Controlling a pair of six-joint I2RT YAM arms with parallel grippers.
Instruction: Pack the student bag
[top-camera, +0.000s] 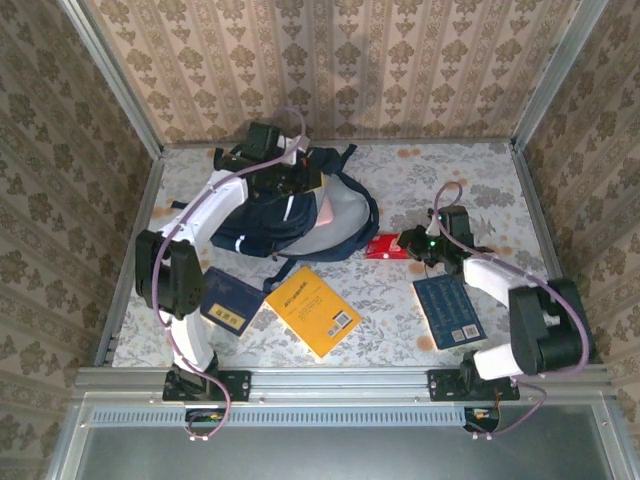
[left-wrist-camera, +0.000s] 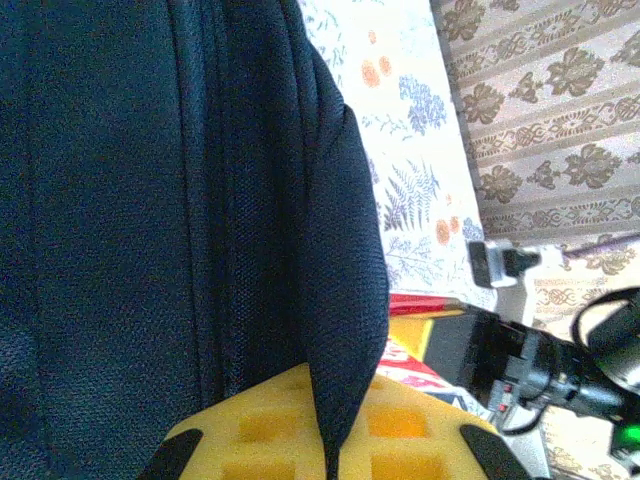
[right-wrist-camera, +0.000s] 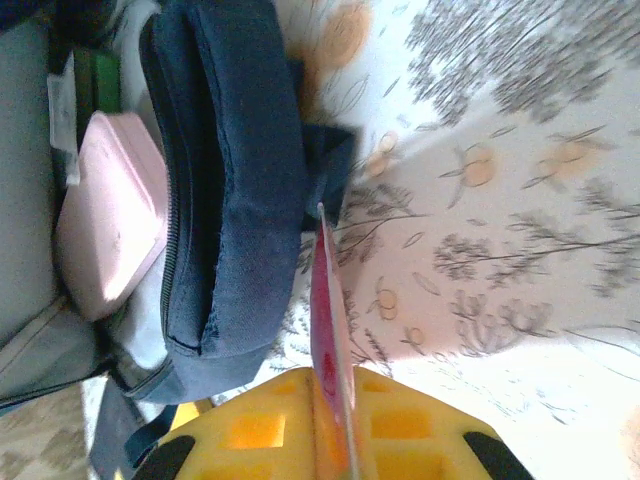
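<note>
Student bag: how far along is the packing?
Done: a pink item sits inside the student bag. In hand: left gripper pinches the bag's rim, right gripper is shut on a thin red book beside it. Left: that book, the yellow book and two dark blue books on the table.

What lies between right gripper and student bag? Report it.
A flat red item, clamped in the right gripper, pointing at the student bag; seen from the right wrist.

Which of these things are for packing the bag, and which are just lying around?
For the job: student bag, red book, yellow book, left blue book, right blue book, pink case inside the bag.
Just there: flowery tablecloth, patterned walls.
</note>
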